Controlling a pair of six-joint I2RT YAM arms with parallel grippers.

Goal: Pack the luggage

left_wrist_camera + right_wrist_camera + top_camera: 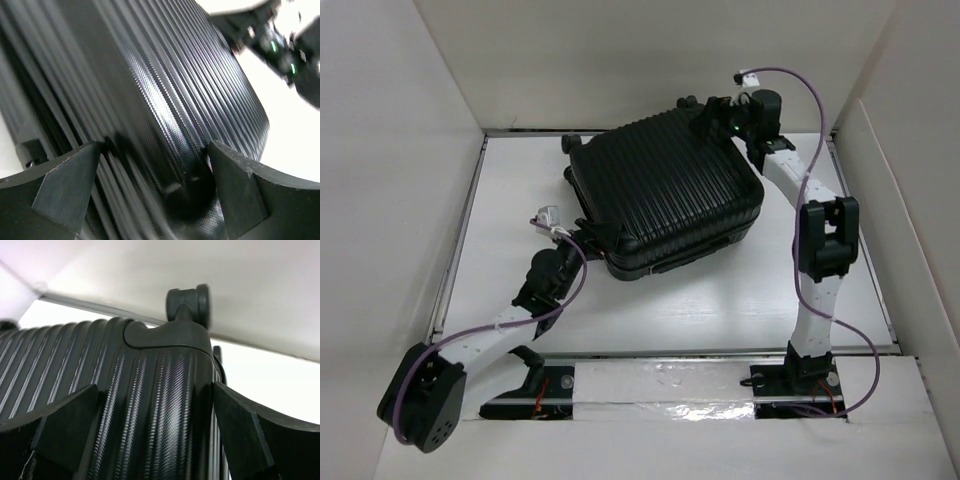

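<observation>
Our left gripper (590,236) is straddling the near corner of the black ribbed hard-shell suitcase (665,195), which is lying shut on the white table (720,310), jaws apart. Our right gripper (716,112) is straddling its far wheeled corner, jaws also apart. We are likely repositioning it, so both arms must push together next.

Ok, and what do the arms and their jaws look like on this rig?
Both the left arm and the right arm have white links with black joint housings. A purple cable loops along each, ending in a white connector. Small green lights glow at the right wrist. The jaws are matte black, wedge-shaped blocks.
</observation>
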